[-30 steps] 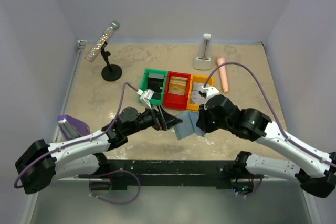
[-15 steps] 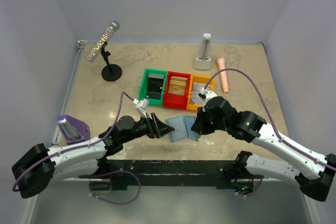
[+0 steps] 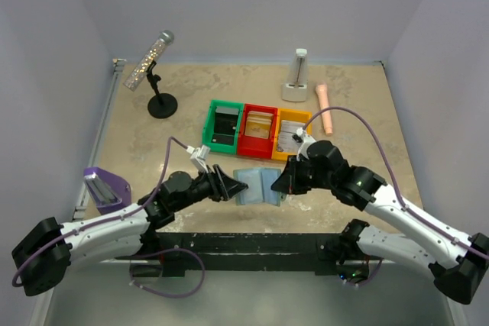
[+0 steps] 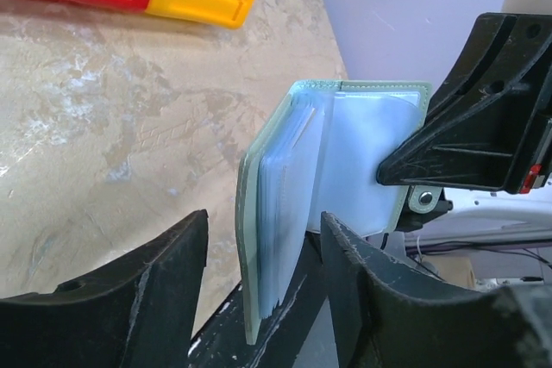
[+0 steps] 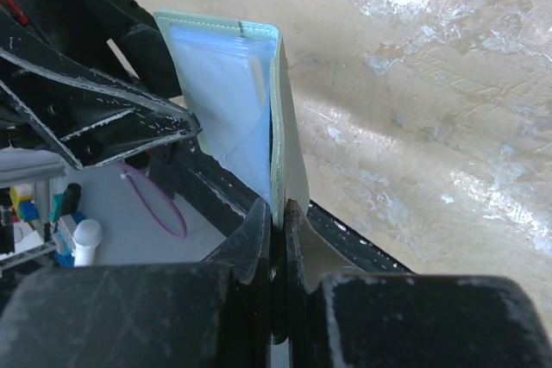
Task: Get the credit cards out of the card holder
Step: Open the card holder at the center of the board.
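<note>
The card holder (image 3: 254,186) hangs open like a book above the table's front edge, grey-green outside, pale blue inside (image 4: 297,161). My right gripper (image 3: 280,184) is shut on the edge of its right panel (image 5: 278,127). My left gripper (image 3: 229,186) straddles the left panel, one finger on each side with a small gap both ways, so it is open (image 4: 266,217). The credit cards are tucked in the pockets. Only layered pale edges (image 4: 278,178) show, and I cannot tell cards from pocket film.
Green (image 3: 223,126), red (image 3: 258,129) and yellow (image 3: 290,131) bins stand in a row behind the grippers. A microphone stand (image 3: 160,101) is at the back left, a white stand (image 3: 298,82) and a pink stick (image 3: 325,108) at the back right. A purple object (image 3: 103,187) lies left.
Both grippers and the card holder shifted left and nearer the front edge. The left jaws narrowed from wide open around the holder's left panel.
</note>
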Tool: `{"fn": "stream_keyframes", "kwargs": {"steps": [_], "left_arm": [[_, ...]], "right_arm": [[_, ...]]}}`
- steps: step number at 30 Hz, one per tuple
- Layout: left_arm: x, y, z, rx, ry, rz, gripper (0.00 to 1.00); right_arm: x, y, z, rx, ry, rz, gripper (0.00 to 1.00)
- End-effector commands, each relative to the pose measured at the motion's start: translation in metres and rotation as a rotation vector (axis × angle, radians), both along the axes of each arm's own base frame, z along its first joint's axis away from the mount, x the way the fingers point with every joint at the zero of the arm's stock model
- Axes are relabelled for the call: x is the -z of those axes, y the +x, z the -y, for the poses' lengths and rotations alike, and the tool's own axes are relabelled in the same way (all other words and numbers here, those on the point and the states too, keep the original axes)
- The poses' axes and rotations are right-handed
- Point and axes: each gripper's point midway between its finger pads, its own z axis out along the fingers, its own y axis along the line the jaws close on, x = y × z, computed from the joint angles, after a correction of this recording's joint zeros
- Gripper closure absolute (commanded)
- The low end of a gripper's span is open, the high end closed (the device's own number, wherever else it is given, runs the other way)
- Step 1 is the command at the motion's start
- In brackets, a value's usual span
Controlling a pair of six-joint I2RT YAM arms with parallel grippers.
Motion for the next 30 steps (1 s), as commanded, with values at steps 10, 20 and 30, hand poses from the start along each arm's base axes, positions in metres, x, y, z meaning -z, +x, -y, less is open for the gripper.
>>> {"fn": "stream_keyframes", "kwargs": {"steps": [10, 20, 30], "left_arm": [[0.063, -0.001, -0.039, -0.111, 0.220, -0.068, 0.39], [0.081, 0.009, -0.075, -0.284, 0.355, -0.135, 0.24], [0.070, 0.005, -0.078, -0.269, 0.397, -0.160, 0.00]], "right_arm": [[0.067, 0.013, -0.001, 0.123, 0.013, -0.058, 1.00], [0.104, 0.021, -0.002, 0.147, -0.049, -0.094, 1.00], [0.107, 0.028, -0.007, 0.158, -0.058, -0.093, 1.00]]}}
